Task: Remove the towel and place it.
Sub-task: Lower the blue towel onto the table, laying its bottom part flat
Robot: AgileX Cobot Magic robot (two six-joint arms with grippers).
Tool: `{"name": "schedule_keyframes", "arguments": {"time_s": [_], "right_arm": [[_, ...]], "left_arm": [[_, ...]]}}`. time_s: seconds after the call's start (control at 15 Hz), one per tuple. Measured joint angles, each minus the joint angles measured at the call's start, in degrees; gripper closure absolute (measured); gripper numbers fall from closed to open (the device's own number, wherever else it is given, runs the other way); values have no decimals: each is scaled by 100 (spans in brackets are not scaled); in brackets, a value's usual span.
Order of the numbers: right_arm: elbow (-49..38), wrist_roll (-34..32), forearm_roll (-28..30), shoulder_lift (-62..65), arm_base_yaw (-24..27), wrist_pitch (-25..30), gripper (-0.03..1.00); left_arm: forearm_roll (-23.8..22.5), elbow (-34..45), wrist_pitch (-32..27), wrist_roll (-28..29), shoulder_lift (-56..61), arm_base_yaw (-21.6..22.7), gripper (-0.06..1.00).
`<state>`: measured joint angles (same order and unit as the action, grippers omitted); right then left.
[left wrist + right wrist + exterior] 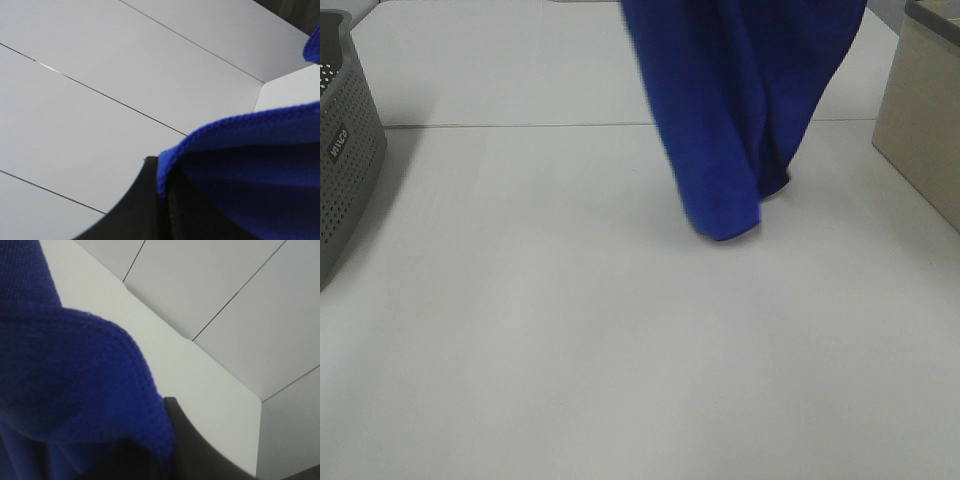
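The royal-blue towel (740, 110) hangs from above the top edge of the exterior high view, in folds. Its lowest tip is just above the white table (570, 330), right of centre. Neither gripper shows in the exterior high view; both are above the frame. In the left wrist view the towel's stitched edge (240, 150) runs into my left gripper (162, 200), beside a dark finger (140, 210). In the right wrist view the towel (75, 380) bunches over my right gripper (167, 440), next to a dark finger (200, 455). Both look shut on the cloth. The white tag is hidden.
A grey perforated basket (345, 150) stands at the left edge of the table. A beige box (925, 120) stands at the right edge. A seam (520, 125) crosses the tabletop towards the back.
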<state>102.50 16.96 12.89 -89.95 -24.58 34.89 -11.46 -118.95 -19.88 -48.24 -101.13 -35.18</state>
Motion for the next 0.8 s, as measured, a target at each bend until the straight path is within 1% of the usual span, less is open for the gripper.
{"name": "schedule_keyframes", "arguments": {"time_s": [0.27,0.33,0.47,0.53,0.6,0.67,0.8], "right_arm": [[0,-17,281,-212,0,-1387,95],[0,-34,298,-258,0,-1553,95],[0,-103,378,-441,0,-2000,95],[6,-115,424,-544,0,-2143,95],[218,-120,464,-842,0,-2217,95],[315,-138,464,-940,0,-2217,95],[825,-143,476,-1364,0,-2292,95]], "left_arm": [[86,0,802,0,-378,315,94],[86,0,945,6,-430,355,94],[109,0,1495,6,-607,516,94],[126,0,1684,6,-665,596,94],[126,0,1988,6,-756,791,94],[126,0,2051,6,-785,842,94],[126,0,2424,6,-922,1094,94]]}}
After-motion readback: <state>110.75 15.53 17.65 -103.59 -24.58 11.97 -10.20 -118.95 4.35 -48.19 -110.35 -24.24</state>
